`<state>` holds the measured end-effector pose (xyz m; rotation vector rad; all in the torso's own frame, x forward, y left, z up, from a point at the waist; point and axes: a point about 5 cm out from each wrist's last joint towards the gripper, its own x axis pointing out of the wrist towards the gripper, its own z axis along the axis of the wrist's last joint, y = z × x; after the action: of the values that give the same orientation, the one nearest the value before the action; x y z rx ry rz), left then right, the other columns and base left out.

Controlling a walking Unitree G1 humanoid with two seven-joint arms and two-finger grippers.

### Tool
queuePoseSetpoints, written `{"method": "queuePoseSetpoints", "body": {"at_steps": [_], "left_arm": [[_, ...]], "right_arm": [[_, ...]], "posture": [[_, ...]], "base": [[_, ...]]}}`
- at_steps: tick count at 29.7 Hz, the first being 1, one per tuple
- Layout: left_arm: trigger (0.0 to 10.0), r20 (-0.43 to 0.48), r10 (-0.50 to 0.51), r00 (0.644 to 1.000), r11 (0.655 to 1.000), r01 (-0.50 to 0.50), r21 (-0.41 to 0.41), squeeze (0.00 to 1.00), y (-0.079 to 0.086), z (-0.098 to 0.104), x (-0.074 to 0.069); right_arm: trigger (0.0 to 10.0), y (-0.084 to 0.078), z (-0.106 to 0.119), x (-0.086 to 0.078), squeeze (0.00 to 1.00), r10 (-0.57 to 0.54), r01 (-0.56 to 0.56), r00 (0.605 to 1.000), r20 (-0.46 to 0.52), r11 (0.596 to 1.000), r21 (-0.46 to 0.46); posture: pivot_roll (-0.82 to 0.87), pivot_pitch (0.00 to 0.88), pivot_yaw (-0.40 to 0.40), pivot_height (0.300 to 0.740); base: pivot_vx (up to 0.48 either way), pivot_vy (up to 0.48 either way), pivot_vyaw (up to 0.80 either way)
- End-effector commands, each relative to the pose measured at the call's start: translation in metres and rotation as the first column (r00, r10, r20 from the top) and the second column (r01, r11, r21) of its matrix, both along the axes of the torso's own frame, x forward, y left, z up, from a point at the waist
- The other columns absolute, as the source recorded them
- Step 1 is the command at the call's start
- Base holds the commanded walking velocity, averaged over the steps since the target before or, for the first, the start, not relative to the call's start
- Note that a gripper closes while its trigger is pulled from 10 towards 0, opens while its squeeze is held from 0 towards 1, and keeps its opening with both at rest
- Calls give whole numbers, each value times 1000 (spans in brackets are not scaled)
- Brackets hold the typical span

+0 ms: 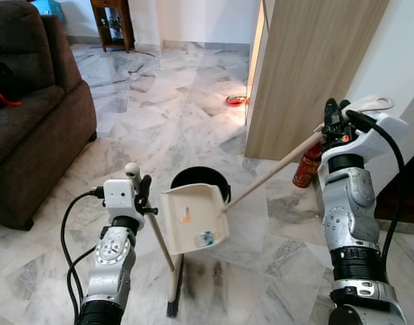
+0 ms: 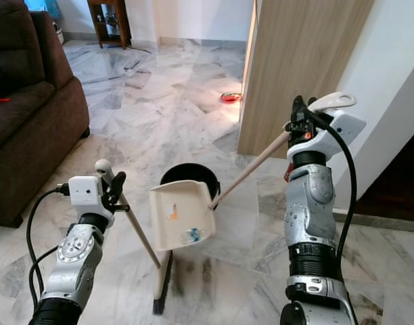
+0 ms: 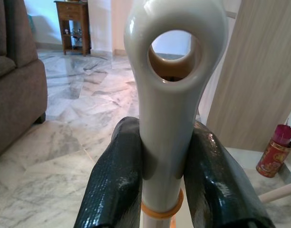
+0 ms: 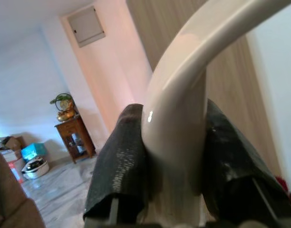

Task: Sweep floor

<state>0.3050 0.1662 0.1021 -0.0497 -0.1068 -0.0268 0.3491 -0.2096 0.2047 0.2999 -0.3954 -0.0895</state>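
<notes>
Cream dustpan [image 1: 193,219] tilted over a black bin [image 1: 201,181].
Right gripper [image 4: 171,156] pinches its long handle; left gripper [image 3: 165,164] pinches the broom [image 1: 168,261] handle beside the bin.

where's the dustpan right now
In the left eye view the dustpan hangs mid-frame, tilted over the black bin, its long handle running up to the right claw.

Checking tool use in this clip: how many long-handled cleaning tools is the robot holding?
2: a broom gripped at its handle top by the left gripper, and a dustpan, its long handle in the right gripper.
</notes>
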Motion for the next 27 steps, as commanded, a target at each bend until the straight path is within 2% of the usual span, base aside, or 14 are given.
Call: {"method": "queuePoseSetpoints", "body": {"at_steps": [1, 6, 27], "left_arm": [[10000, 60, -6, 998, 1000, 5, 24, 0, 0, 12, 1], [10000, 61, -6, 998, 1000, 5, 26, 0, 0, 13, 1], [10000, 62, -2, 998, 1000, 1, 28, 0, 0, 13, 2]], "right_arm": [[10000, -1, 28, -1, 0, -19, 17, 991, 131, 1000, 17], [10000, 0, 28, -1, 0, -15, 13, 992, 125, 1000, 11], [10000, 5, 24, 0, 0, 7, -8, 994, 110, 1000, 7]], "posture": [[52, 0, -2, 740], [48, 0, -2, 740], [53, 0, -2, 740]], "base": [[0, 0, 0], [97, 0, 0], [310, 0, 0]]}}
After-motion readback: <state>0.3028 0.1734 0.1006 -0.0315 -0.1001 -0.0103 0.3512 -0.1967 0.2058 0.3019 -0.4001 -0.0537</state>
